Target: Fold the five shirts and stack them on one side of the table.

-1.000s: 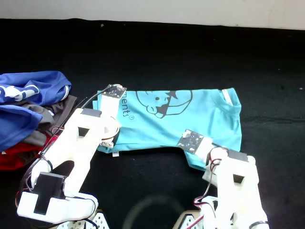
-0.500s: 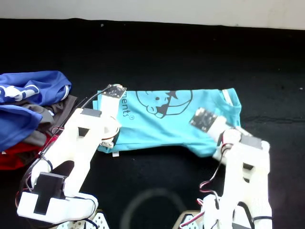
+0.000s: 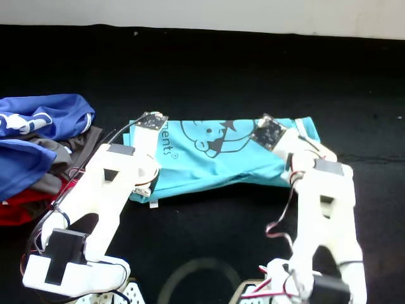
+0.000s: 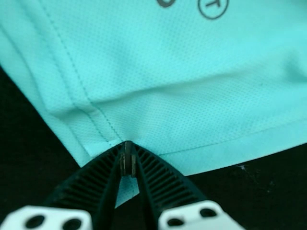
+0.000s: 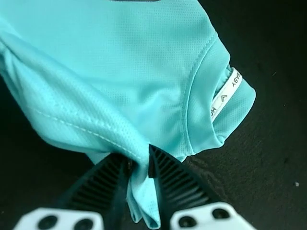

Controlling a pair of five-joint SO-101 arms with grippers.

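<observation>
A teal shirt [image 3: 209, 161] with a dark cartoon print lies spread across the middle of the black table [image 3: 209, 69]. My left gripper [image 3: 147, 126] sits at the shirt's left end; in the left wrist view it [image 4: 127, 164] is shut on the stitched hem [image 4: 91, 120]. My right gripper [image 3: 273, 137] hovers over the shirt's right end near the collar. The right wrist view shows it [image 5: 139, 165] shut on a bunched fold of teal fabric [image 5: 86, 124], which lies beside the collar and its white label [image 5: 225, 93].
A loose pile of other shirts lies at the table's left edge: blue ones [image 3: 38, 123] on top, a dark grey one [image 3: 73, 155], and a red one [image 3: 19, 206] at the front. Bare black table stretches behind and to the right of the teal shirt.
My right gripper has carried the shirt's near right part away from the front edge toward the collar, folding it over. The left arm has stayed put.
</observation>
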